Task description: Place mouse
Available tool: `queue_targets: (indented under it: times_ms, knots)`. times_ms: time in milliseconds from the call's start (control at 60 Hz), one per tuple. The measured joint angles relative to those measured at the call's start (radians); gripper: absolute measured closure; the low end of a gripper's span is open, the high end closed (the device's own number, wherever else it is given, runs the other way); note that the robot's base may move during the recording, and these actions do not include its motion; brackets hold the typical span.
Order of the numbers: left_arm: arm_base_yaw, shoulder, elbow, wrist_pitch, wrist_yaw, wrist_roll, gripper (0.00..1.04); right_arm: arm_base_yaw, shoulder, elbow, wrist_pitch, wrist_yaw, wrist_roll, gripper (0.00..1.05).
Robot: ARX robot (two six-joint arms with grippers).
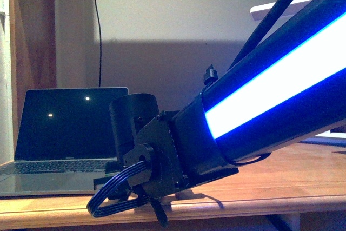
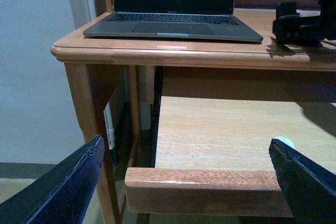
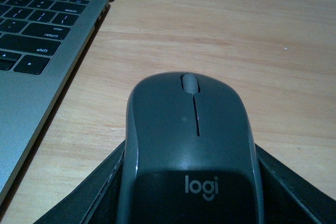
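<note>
The mouse (image 3: 190, 129) is a matte, dark grey oval with its scroll wheel at the far end. It lies just right of the laptop (image 3: 37, 51), level with the near right corner of the keyboard. The right pincer (image 3: 190, 156) pinches its rear half, one jaw against each flank, so the buttons and wheel point away from the wrist. The right wrist view does not settle whether the base rests on the counter (image 3: 220, 30) or hangs just above it (the front view is no help, since the arm blocks it).

It should handle as a light, stiff shell that will not give under the jaws. The rounded, smooth sides could let it squirt forward if squeezed too high or too far back. The low, straighter part of the flanks is the best hold, not the top, where the buttons would click and shift. Set down flat, it should stay put, though the wood looks smooth enough for it to skid if nudged.

The left pincer (image 2: 186, 182) is spread wide and empty, low in front of the counter. It faces a pull-out shelf (image 2: 226, 124) under the top, and a small white disc (image 2: 284, 141) lies on the shelf's right side.
</note>
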State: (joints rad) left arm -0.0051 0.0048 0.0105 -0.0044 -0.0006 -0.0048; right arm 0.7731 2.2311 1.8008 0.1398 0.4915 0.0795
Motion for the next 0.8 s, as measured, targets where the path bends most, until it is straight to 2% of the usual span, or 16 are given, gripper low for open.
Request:
queue_targets:
  times_ms: [67, 200, 267, 333, 500, 567, 800]
  knots:
    - [0.000, 0.000, 0.000, 0.000, 0.000, 0.000, 0.08, -0.001, -0.016, -0.024, 0.023, -0.025, 0.007, 0.06]
    - [0.000, 0.000, 0.000, 0.000, 0.000, 0.000, 0.08, -0.010, -0.096, -0.121, 0.084, -0.098, 0.012, 0.07]
    - [0.000, 0.000, 0.000, 0.000, 0.000, 0.000, 0.08, -0.028, -0.196, -0.223, 0.128, -0.166, 0.027, 0.07]
    - [0.000, 0.000, 0.000, 0.000, 0.000, 0.000, 0.08, -0.063, -0.339, -0.362, 0.176, -0.266, 0.039, 0.07]
    - [0.000, 0.000, 0.000, 0.000, 0.000, 0.000, 0.08, -0.141, -0.563, -0.612, 0.222, -0.441, 0.058, 0.07]
    - [0.000, 0.000, 0.000, 0.000, 0.000, 0.000, 0.08, -0.186, -0.666, -0.747, 0.236, -0.551, 0.063, 0.07]
    - [0.000, 0.000, 0.000, 0.000, 0.000, 0.000, 0.08, -0.314, -0.981, -1.086, 0.199, -0.851, 0.064, 0.07]
